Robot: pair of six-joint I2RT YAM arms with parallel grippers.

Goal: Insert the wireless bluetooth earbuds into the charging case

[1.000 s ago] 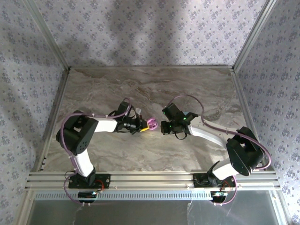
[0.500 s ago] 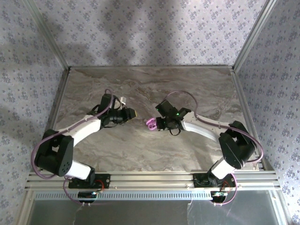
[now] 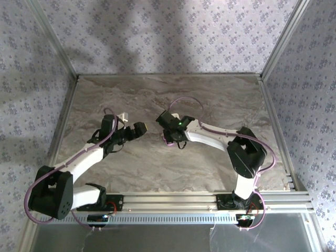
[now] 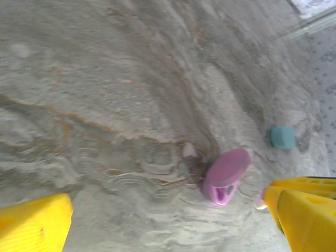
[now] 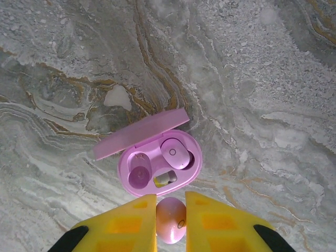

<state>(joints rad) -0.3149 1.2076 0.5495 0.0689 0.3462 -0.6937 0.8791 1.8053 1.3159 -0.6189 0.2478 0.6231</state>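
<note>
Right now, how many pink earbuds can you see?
2. One pink earbud sits in the right well of the open pink charging case. The second pink earbud is in the right gripper jaws, beside the case. More may be hidden.

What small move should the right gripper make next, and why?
Probably ease the right gripper forward and down, setting its glossy pink earbud into the open pink oval case's apparently empty socket; the other socket already holds a bud.
</note>
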